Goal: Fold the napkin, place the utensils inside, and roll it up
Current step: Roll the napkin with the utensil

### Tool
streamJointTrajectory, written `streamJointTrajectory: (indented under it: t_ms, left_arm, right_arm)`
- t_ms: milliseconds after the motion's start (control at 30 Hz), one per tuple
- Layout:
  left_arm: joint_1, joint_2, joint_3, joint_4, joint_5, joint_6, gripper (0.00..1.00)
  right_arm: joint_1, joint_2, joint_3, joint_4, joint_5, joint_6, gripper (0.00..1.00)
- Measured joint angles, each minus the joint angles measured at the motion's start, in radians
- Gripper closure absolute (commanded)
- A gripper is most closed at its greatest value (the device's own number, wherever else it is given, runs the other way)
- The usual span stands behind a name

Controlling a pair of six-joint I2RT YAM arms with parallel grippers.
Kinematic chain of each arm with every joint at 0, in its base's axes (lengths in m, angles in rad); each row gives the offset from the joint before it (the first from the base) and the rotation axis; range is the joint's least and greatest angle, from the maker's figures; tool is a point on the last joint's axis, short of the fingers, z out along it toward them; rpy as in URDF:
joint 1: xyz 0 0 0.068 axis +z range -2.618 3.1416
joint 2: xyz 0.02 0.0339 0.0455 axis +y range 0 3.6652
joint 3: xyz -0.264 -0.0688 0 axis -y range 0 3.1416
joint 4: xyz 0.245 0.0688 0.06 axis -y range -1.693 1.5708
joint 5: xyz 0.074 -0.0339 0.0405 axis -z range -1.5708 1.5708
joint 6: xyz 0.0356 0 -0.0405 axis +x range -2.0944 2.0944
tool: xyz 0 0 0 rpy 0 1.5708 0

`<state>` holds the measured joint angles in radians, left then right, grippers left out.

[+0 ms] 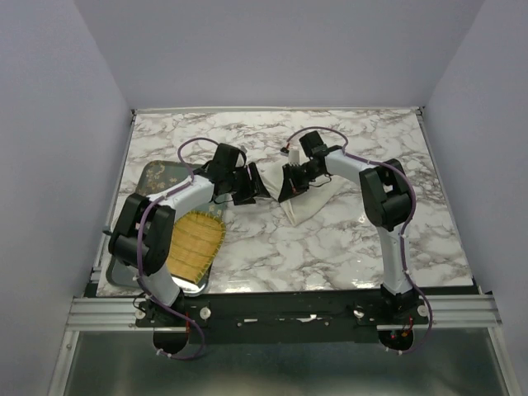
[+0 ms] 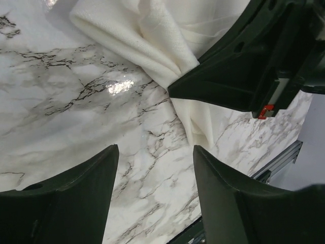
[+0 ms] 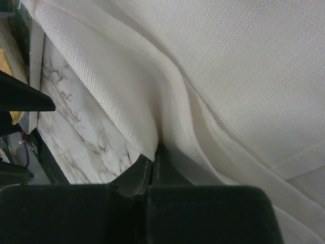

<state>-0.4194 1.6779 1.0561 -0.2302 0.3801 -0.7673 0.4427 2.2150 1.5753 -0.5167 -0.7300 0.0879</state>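
The cream-white napkin (image 1: 307, 206) lies bunched at mid-table between my two grippers. My right gripper (image 1: 285, 183) is shut on a fold of it; in the right wrist view the cloth (image 3: 228, 66) fills most of the frame and a pinched edge rises from the closed jaws of the right gripper (image 3: 156, 150). My left gripper (image 1: 250, 183) sits just left of the cloth, open. In the left wrist view only bare marble lies between the left gripper's (image 2: 155, 148) spread fingers, with the napkin (image 2: 147, 35) ahead and the right gripper (image 2: 244, 66) on it. The utensils are out of view.
A yellow woven mat (image 1: 196, 242) lies on a grey tray (image 1: 115, 272) at the table's left near corner. The marble tabletop (image 1: 330, 247) stretches right and forward of the napkin. White walls enclose the table on three sides.
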Motion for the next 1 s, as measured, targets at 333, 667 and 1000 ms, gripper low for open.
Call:
streamJointTrajectory:
  t_ms: [333, 667, 1000]
  left_arm:
    - [-0.008, 0.110, 0.071, 0.021, -0.048, -0.146, 0.12]
    - [-0.010, 0.261, 0.190, 0.041, -0.091, -0.235, 0.19]
    - [-0.015, 0.307, 0.239, 0.033, -0.144, -0.257, 0.29]
  right_arm:
    - [-0.018, 0.001, -0.023, 0.026, -0.045, 0.015, 1.00]
    - [-0.019, 0.001, -0.027, 0.034, -0.054, 0.016, 0.99]
    - [-0.019, 0.001, -0.027, 0.034, -0.056, 0.016, 0.99]
